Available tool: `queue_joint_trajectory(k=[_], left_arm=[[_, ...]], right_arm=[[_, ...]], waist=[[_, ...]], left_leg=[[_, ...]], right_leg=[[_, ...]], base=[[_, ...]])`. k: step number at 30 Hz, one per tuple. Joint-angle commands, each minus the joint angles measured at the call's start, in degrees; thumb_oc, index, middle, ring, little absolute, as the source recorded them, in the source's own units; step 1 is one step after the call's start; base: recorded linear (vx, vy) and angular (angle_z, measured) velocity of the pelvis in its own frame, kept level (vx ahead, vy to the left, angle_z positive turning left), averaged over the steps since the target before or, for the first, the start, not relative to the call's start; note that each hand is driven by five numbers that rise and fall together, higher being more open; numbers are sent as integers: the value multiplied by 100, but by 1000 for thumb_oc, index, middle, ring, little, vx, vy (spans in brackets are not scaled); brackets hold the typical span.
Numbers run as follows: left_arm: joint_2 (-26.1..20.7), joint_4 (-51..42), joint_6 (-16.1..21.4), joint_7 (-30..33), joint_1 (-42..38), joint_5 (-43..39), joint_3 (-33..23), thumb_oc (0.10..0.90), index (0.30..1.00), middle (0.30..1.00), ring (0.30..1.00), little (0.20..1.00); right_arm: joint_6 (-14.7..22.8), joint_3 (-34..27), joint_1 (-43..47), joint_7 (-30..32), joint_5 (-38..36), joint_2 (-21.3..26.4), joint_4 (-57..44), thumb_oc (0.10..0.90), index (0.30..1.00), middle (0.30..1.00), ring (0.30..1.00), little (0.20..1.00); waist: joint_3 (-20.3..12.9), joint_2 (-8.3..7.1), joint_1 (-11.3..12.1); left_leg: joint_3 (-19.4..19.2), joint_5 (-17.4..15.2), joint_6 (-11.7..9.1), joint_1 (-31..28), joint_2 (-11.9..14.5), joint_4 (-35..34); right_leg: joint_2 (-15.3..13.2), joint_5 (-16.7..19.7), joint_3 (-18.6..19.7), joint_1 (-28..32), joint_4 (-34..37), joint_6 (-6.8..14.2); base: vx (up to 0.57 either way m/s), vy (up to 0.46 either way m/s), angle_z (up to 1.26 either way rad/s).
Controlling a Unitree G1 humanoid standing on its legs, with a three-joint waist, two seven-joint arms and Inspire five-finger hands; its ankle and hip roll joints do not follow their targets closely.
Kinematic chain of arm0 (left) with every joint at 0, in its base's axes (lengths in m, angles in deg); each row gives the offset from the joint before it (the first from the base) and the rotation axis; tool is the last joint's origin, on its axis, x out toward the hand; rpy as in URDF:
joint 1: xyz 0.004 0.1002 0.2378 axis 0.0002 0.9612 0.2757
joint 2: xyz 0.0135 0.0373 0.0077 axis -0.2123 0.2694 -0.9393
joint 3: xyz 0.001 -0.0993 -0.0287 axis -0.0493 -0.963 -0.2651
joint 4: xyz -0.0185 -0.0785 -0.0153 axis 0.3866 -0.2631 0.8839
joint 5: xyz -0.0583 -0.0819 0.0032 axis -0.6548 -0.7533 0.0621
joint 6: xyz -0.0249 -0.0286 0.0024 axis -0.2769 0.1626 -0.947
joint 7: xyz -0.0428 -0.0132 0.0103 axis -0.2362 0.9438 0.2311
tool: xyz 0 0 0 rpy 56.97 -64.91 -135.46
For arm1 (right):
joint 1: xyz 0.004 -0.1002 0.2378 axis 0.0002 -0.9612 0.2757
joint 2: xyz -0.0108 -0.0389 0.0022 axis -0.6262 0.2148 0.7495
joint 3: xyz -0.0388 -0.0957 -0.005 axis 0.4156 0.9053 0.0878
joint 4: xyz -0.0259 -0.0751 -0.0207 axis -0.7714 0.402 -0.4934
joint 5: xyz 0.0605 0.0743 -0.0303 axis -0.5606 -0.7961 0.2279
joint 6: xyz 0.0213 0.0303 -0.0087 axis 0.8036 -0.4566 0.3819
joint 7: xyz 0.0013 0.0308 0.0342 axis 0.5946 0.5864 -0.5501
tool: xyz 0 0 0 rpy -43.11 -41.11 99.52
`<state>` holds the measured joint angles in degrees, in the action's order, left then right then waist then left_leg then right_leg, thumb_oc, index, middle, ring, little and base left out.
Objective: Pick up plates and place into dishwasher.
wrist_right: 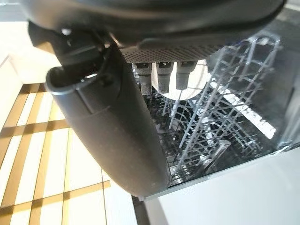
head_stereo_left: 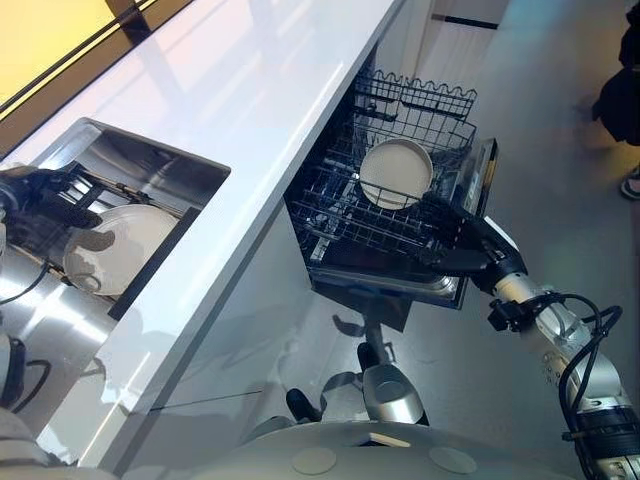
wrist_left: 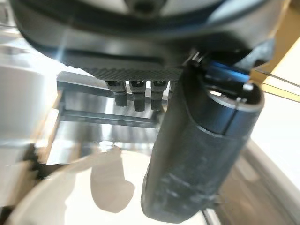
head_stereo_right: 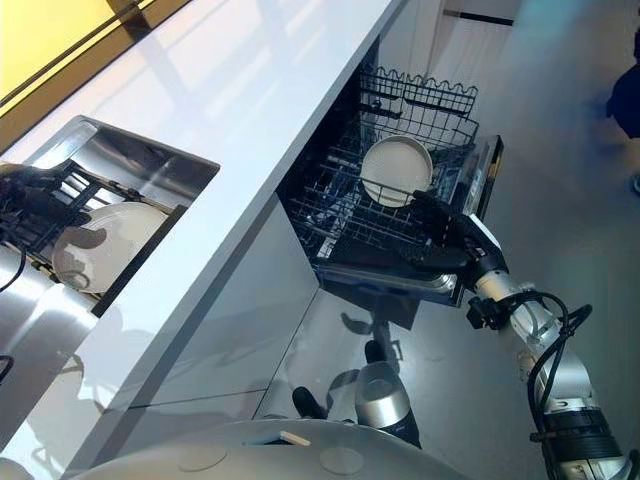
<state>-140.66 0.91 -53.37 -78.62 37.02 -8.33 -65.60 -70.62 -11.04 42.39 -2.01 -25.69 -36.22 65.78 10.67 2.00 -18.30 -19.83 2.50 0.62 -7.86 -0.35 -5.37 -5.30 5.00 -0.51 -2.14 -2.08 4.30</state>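
1. Left hand (head_stereo_left: 45, 195): dark, held over the sink at the counter's left end. Fingers are loosely extended and grip nothing. The left wrist view shows the thumb (wrist_left: 197, 154) above a white plate, with a shadow cast on the plate below it. Whether the thumb touches the plate cannot be told.

2. Sink (head_stereo_left: 150, 160): a stainless steel basin sunk into the counter's left end.

3. Sink plate (head_stereo_left: 125, 240): round and white, lying roughly flat in the basin, beneath and just right of the left hand.

4. Counter (head_stereo_left: 260, 110): a long, glossy white top running diagonally away from the robot.

5. Dishwasher rack (head_stereo_left: 340, 215): a dark wire basket drawn out from under the counter's front edge, over the floor (head_stereo_left: 540, 120). A second wire basket (head_stereo_left: 420, 100) stands at its far end.

6. Rack plate (head_stereo_left: 395, 172): round and white, standing on edge and leaning among the tines towards the far side of the rack.

7. Right hand (head_stereo_left: 462, 238): dark, at the rack's right edge, just beside the rack plate's lower rim. Fingers are straight and the thumb is spread, with nothing held. Whether it touches the plate or the wires cannot be told. In the right wrist view the fingers (wrist_right: 164, 77) point into the rack.

8. Person (head_stereo_left: 620, 95): in dark clothing, standing on the floor beyond the rack at the far right.
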Motion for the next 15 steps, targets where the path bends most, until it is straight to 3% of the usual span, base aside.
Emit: queue_joint_trajectory(k=[1, 9, 15], left_arm=[[-566, 87, -214, -373, -861, 135, 256, 800, 900, 900, 900, 900], [-426, 62, -488, -1772, -212, 384, 259, 800, 900, 900, 900, 900], [-362, 17, -339, -2490, 491, 1226, 29, 800, 900, 900, 900, 900]], right_arm=[[564, -421, 624, -15, -143, 301, -407, 800, 900, 900, 900, 900], [518, -457, 593, 166, -25, 258, -486, 800, 900, 900, 900, 900], [477, -454, 595, 302, 18, 235, -536, 800, 900, 900, 900, 900]], waist=[[-299, 311, -23], [-194, 351, 59], [-136, 353, 161]], left_leg=[[-52, -537, 160, 78, -366, 100], [28, -552, 174, 84, -363, 173], [136, -564, 199, 84, -359, 202]], right_leg=[[109, 36, 38, -331, -638, 776], [111, 16, -29, -332, -685, 788], [118, -24, -134, -313, -679, 789]], base=[[33, -6, -4], [17, -5, -1], [0, 0, 0]])
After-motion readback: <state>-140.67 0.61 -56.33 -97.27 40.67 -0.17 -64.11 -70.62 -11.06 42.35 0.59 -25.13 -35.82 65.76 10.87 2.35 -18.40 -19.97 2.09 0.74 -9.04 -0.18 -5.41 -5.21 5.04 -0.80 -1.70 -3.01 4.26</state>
